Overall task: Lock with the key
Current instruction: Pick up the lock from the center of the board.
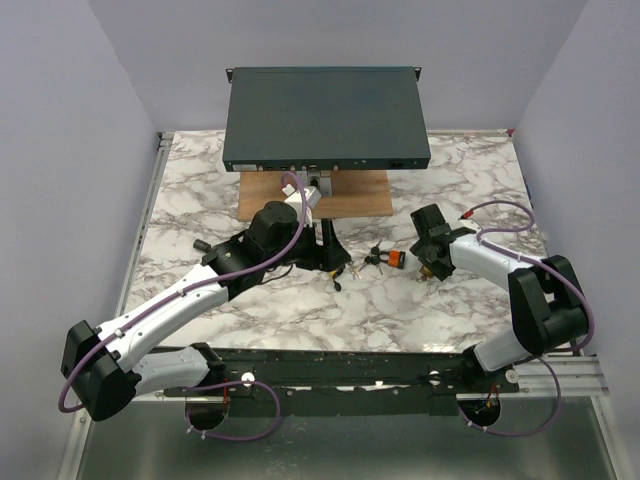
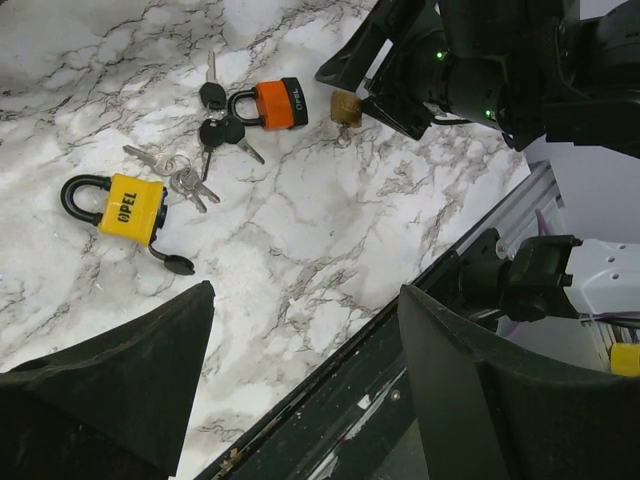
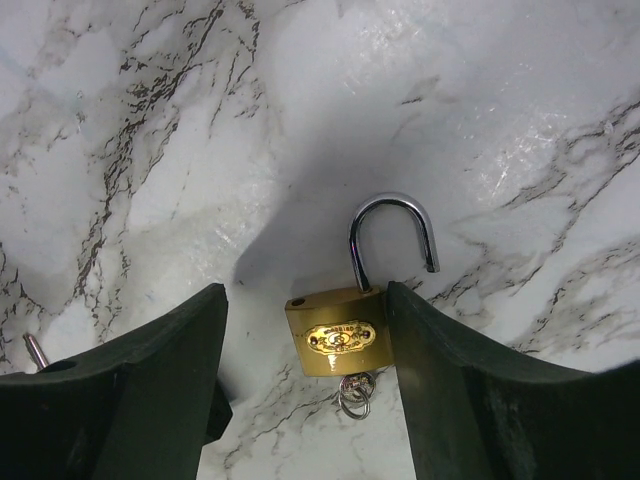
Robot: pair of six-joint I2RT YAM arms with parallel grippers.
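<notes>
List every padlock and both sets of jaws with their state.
Brass padlock: shackle open.
Right jaws: open, either side of it, not yet gripping.
Left jaws: open, empty.
Orange padlock: shackle closed.
Yellow padlock: shackle closed, black-headed key at its base.

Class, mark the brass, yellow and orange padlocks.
brass padlock (image 3: 338, 335): right wrist view, on its body.
yellow padlock (image 2: 135, 208): left wrist view, on its body.
orange padlock (image 2: 280, 103): left wrist view, on its body.
</notes>
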